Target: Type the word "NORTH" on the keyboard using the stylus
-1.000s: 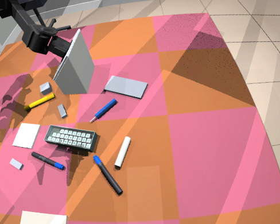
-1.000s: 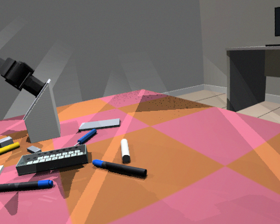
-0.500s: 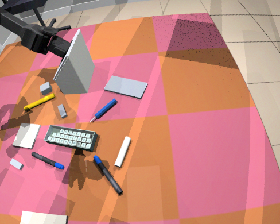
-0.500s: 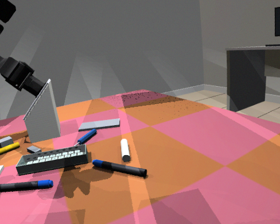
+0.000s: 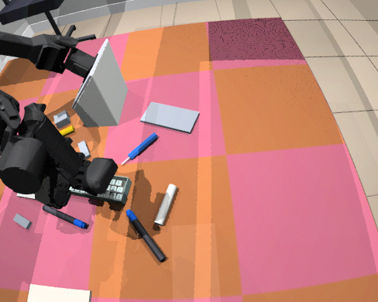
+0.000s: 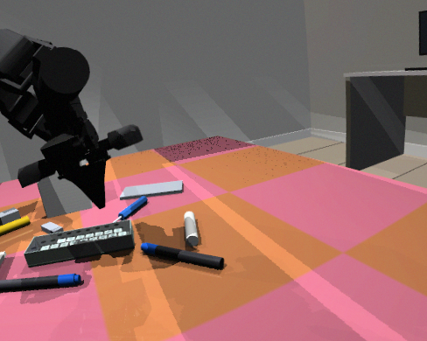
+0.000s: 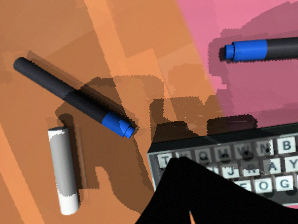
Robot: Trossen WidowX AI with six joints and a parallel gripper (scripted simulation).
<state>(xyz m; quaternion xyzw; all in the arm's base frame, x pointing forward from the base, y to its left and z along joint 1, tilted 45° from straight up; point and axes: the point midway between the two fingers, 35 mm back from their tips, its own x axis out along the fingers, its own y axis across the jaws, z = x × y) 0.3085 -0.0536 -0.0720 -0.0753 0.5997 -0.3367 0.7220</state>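
Nearest me lies a blue-ended dark marker (image 5: 65, 217) (image 6: 36, 282) (image 7: 265, 50), then another dark marker, its cap blue too (image 5: 146, 235) (image 6: 183, 255) (image 7: 75, 97), near a white cylinder (image 5: 166, 205) (image 6: 191, 228) (image 7: 64, 170). Behind the first marker sits the keyboard (image 5: 119, 190) (image 6: 80, 247) (image 7: 272, 167); from above, the arm blocks much of it. The gripper (image 5: 78, 183) (image 6: 101, 205) (image 7: 178, 165) hangs over there, fingers pinched together on nothing. The blue stylus (image 5: 143, 145) (image 6: 133, 207), pale tip toward the keyboard, lies just beyond. Farther back are a flat grey slab (image 5: 170, 117) (image 6: 152, 189) and an upright grey panel (image 5: 105, 93) (image 6: 65, 197), then, across the room, a desk (image 6: 375, 122).
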